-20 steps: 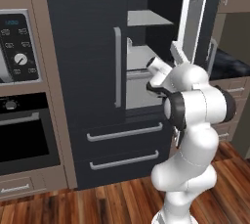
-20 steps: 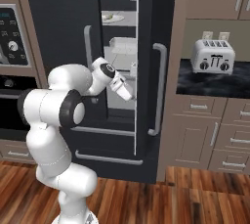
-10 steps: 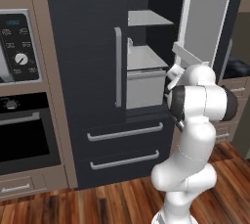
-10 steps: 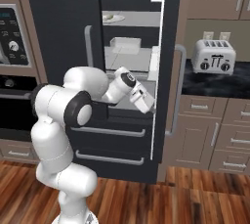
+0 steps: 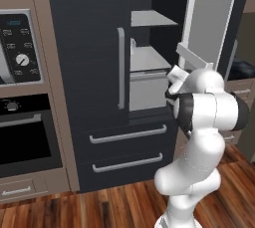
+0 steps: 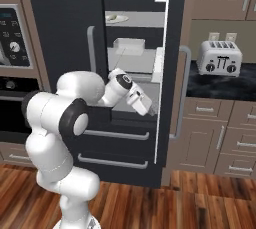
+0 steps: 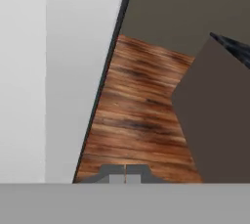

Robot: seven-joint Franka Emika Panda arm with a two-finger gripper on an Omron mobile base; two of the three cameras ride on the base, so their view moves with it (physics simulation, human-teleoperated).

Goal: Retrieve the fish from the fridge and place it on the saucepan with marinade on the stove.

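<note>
Both base views face the fridge (image 5: pixel 89 72); hand view looks floorward.

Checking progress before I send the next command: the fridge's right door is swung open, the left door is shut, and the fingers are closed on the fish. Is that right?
Not quite. The fridge has its right door open and left door shut, but the closed fingers hold nothing; the hand view shows them pressed together over the wood floor. In the right base view something pale sits on a plate on the upper shelf.

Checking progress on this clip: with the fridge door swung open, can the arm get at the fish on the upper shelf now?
Probably yes. The fridge right door is open, leaving the shelf with the fish unblocked. But the shut pincer sits lower, by the door's inner face, and must rise and open.
</note>
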